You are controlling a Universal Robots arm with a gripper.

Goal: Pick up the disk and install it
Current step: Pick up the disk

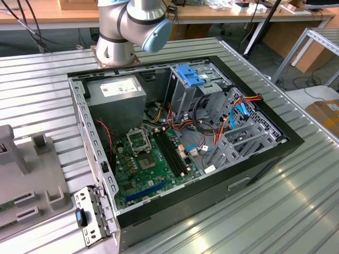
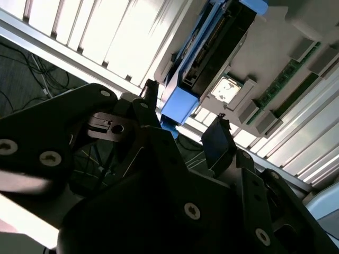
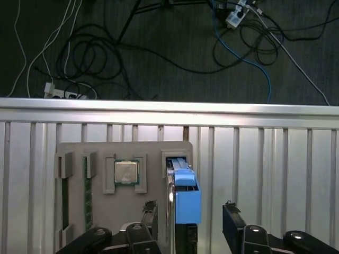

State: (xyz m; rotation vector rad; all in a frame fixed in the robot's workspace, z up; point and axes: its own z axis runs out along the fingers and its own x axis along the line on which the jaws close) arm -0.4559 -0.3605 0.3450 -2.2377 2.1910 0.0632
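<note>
The disk stands on edge in a slot of a grey holder plate. It is a dark drive with bright blue side rails and a blue end tab. In both wrist views my gripper hangs open just over it, one dark finger on each side of the blue tab with a gap on both sides. In the second wrist view the disk runs away from the gripper, its blue tab lying between the fingertips. Nothing is held.
The holder plate also carries a processor chip and a memory stick. Beyond the table's edge cables lie on the floor. The open computer case holds a blue-topped drive cage, a power supply and a motherboard.
</note>
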